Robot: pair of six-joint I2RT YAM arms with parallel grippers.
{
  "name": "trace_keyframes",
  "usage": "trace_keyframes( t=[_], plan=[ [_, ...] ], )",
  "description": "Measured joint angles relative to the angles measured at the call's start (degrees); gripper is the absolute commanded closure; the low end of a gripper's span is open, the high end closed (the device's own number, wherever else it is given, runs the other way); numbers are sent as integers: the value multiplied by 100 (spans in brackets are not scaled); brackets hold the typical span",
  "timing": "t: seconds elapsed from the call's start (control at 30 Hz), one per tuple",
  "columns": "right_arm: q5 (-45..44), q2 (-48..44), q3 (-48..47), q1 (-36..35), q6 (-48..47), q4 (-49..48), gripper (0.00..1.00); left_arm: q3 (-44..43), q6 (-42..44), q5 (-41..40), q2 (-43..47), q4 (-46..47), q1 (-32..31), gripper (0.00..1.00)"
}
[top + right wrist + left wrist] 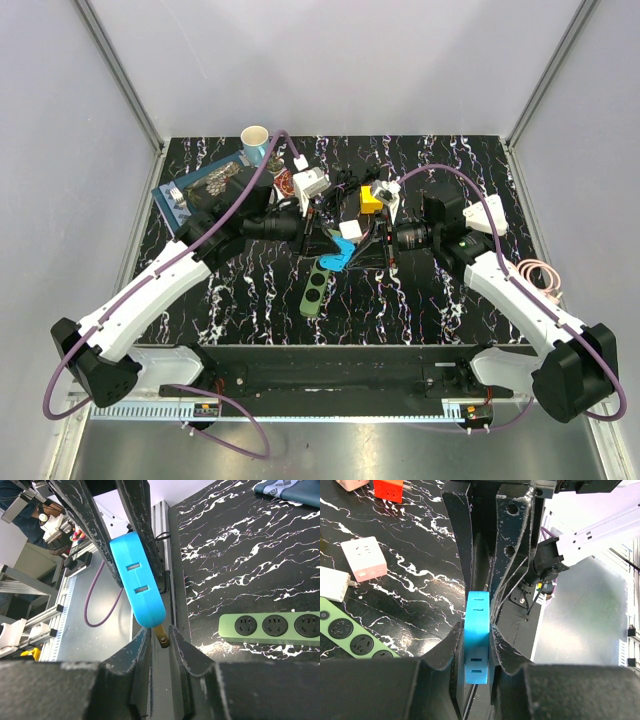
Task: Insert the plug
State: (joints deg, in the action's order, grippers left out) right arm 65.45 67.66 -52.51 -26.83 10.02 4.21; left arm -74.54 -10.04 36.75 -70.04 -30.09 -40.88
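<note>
A blue plug (476, 645) is pinched flat between my left gripper's (476, 630) fingers, which are shut on it and hold it above the table. In the right wrist view the same blue plug (137, 580) hangs tilted, and its brass prong (161, 636) points down between my right gripper's (159, 632) fingers, which are closed in on the prong end. From above, the two grippers meet over mid-table: left gripper (328, 250), right gripper (358, 250), blue plug (338, 260). The green power strip (316, 287) lies on the table just near of them; its sockets (270, 626) face up.
A pink cube adapter (364, 558), a white adapter (332, 583) and a red block (388, 488) lie beyond the strip. At the far side are a paper cup (255, 138), a blue tray (170, 195), a yellow block (370, 198) and a white adapter (311, 182). A coiled cable (540, 275) lies at the right.
</note>
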Motion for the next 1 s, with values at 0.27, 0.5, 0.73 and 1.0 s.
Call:
trace_keyframes(
  t=[0.27, 0.5, 0.73, 1.0],
  plan=[
    [33, 0, 0, 0, -85, 46, 96, 0, 7, 39, -11, -24, 17, 64],
    [70, -2, 0, 0, -122, 90, 100, 2, -52, 271, -11, 13, 144, 32],
    [166, -2, 0, 0, -127, 125, 100, 13, -101, 671, -151, 22, 190, 28],
    [168, -2, -7, 0, -127, 157, 100, 127, -101, 695, -354, 20, 116, 41]
  ],
)
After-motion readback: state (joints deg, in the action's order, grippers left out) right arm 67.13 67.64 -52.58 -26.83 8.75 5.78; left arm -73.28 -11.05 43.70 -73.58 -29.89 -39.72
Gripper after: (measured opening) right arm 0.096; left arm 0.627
